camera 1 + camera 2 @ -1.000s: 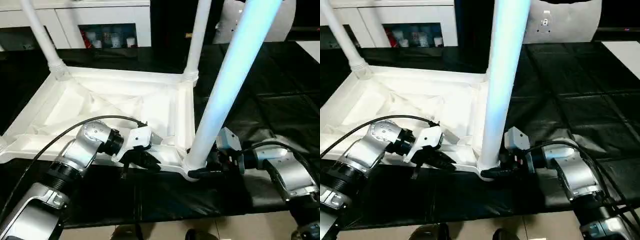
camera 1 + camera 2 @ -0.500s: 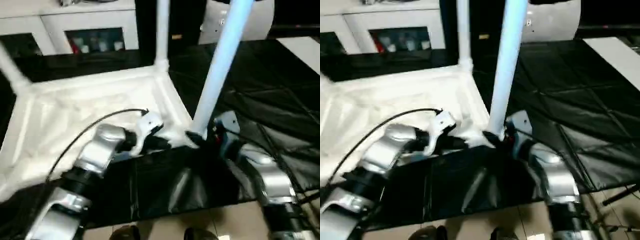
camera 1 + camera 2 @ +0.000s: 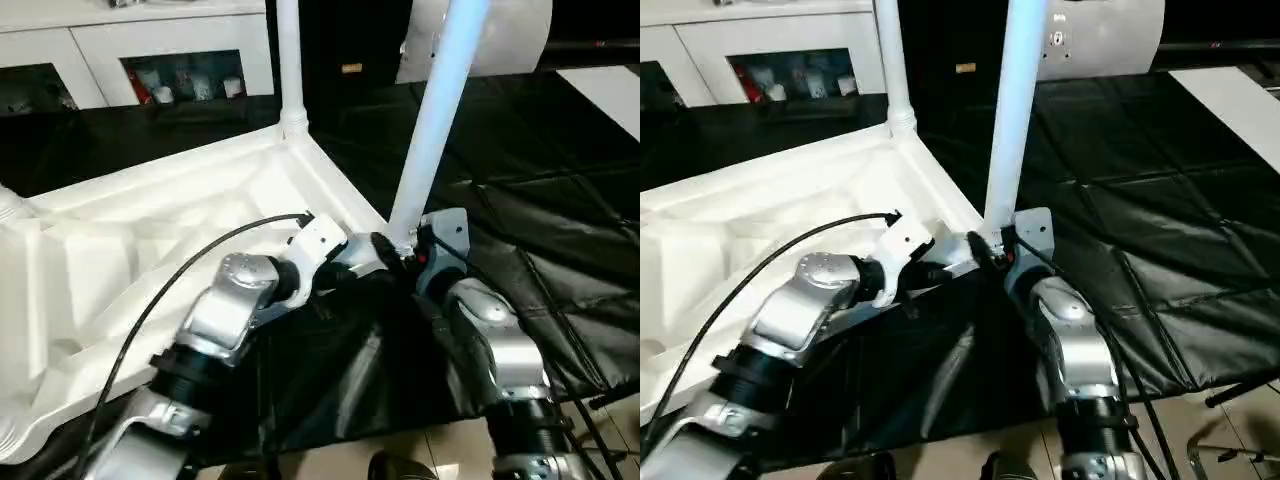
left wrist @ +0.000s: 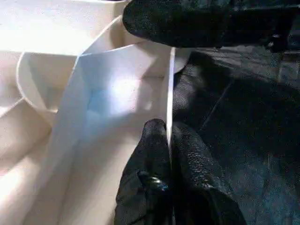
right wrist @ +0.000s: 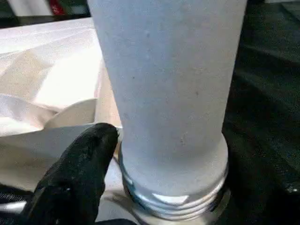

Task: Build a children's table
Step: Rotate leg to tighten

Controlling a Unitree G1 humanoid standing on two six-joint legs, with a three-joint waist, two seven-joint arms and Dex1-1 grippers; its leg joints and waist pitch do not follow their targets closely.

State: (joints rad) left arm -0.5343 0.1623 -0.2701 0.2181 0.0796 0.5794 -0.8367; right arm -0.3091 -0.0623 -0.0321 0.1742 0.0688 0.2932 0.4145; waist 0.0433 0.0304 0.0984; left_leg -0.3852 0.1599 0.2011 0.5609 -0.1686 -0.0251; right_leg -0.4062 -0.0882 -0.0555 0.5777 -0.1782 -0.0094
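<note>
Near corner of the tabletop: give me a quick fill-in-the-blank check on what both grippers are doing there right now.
1. The left gripper is shut on the thin ____ of the upside-down tabletop.
2. The right gripper is at the base of the near ____, which stands upright in its corner socket.
3. In the right wrist view, silver ____ show where that leg meets the socket.
4. The tabletop rests on a ____ sheet.

Missing words: rim; leg; threads; black
</note>
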